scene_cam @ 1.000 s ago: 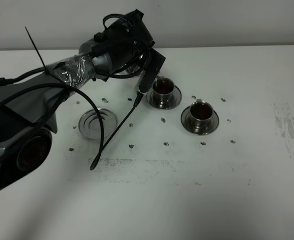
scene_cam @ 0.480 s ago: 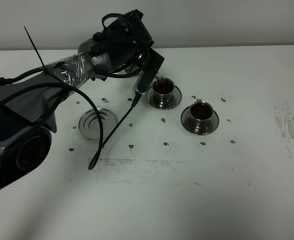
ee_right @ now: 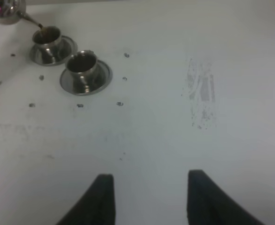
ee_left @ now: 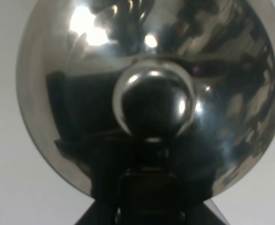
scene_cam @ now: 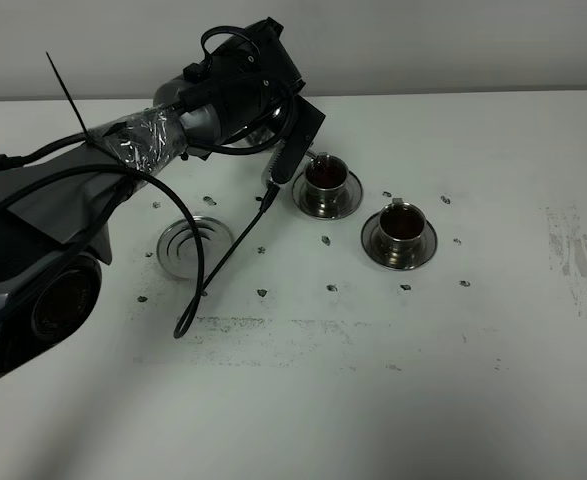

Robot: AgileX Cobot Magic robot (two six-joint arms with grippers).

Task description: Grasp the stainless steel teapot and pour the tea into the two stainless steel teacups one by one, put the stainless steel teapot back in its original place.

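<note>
Grey and black left arm, crinkled silver wrap, looping black cables, thin black zip tie

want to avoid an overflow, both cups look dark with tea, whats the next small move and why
Probably tip the teapot back upright to end the pour: its spout hangs over the rear cup, which already holds dark tea, and so does the front cup. The empty saucer awaits it next.

Overhead, left arm hides the teapot — mostly.
</note>
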